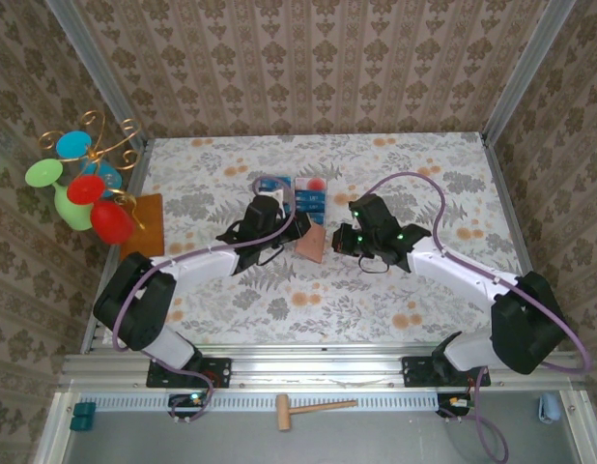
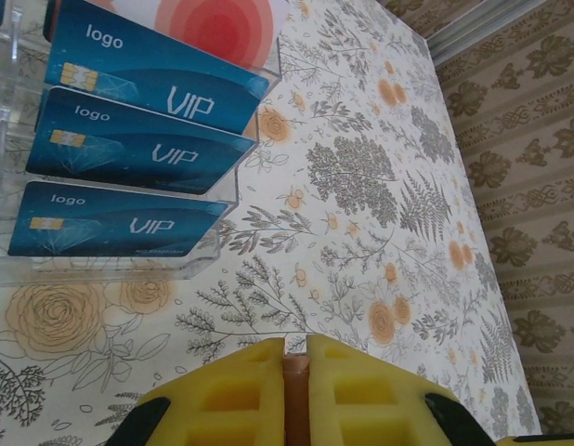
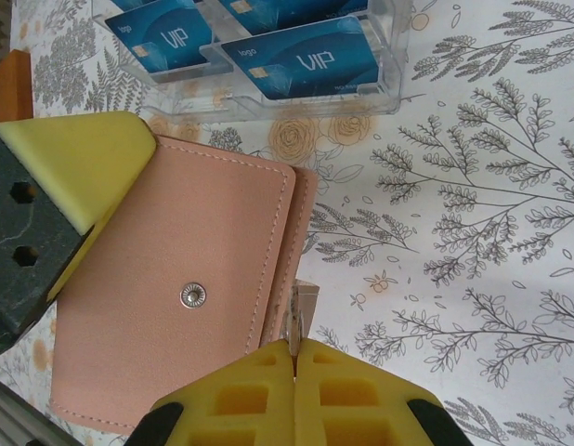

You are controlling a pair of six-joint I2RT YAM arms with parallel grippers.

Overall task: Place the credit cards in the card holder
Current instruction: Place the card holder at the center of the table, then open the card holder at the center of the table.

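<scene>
Top external view: the floral table (image 1: 424, 184) carries both arms, which reach inward until their tools meet near its middle. An orange-brown mat (image 1: 147, 224) lies well away from both tools, on the outer side of the left arm. A clear tray (image 1: 300, 188) sits just beyond the two tools, a little further from the bases than they are. The wallet (image 1: 310, 247) is between the left gripper (image 1: 297, 232) and the right gripper (image 1: 335, 239), touching both. It hangs above the table.

From the left wrist, the left gripper's yellow pads are closed on a thin brown edge of the wallet, with only that strip between them. The tray is ahead of the fingertips and off to their left. Three blue cards (image 2: 129, 149), each marked "logo" and "VIP", stand in its stepped slots, one behind another. A red disc (image 2: 227, 23) shows at the tray's far end.

From the right wrist, the right gripper's pads are pressed together on a thin pale flap that rises at the wallet's edge. The wallet's pink-brown face spreads to the left of those fingertips, with a metal snap (image 3: 193, 295) near its middle. One pad of the left gripper covers the wallet's far left corner. The tray of cards lies straight ahead, just past the wallet.

A wooden hammer (image 1: 313, 408) lies behind both tools, on the ledge between the arm bases.
</scene>
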